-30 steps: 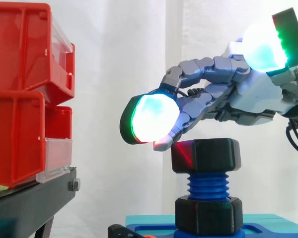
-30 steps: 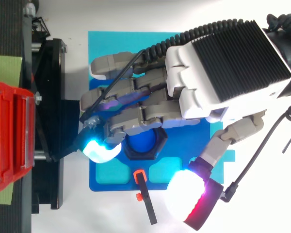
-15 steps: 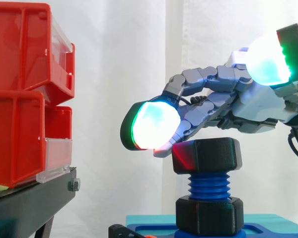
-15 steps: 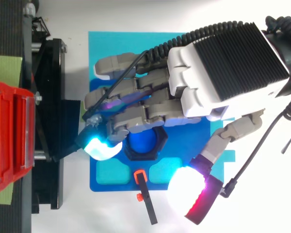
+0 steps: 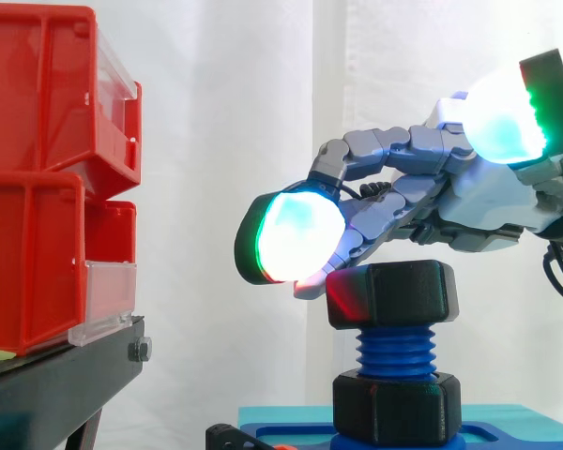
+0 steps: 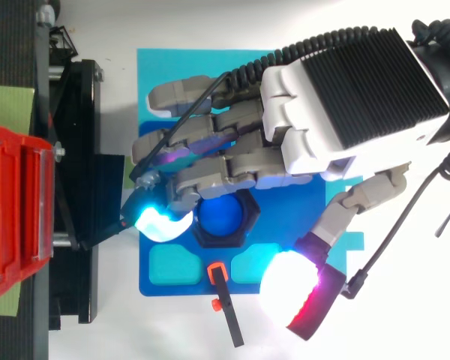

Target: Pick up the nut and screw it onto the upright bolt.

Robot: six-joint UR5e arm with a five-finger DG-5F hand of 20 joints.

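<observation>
A black hex nut point(image 5: 389, 293) sits on top of the upright blue bolt point(image 5: 394, 354), several threads above a second black nut point(image 5: 394, 408) at the bolt's foot. From above, the nut's rim point(image 6: 247, 225) rings the bolt's blue end point(image 6: 223, 215). My hand point(image 5: 479, 202) hovers just over the nut, open, fingers stretched left and slightly bent, holding nothing. One glowing fingertip point(image 5: 298, 236) hangs at the nut's upper left edge; contact cannot be told. The thumb pad point(image 6: 289, 289) stands apart, near the plate's front edge. The palm point(image 6: 345, 97) lies right of the bolt.
The bolt stands on a blue base plate point(image 6: 157, 289) with cyan insets. Stacked red bins point(image 5: 47, 187) rest on a black stand point(image 5: 56, 384) to the left. A small black tool with an orange end point(image 6: 225, 307) lies at the plate's front edge.
The hand has drifted slightly toward the far side of the plate, uncovering more of the nut from above. The nut stays at the same height on the bolt.
</observation>
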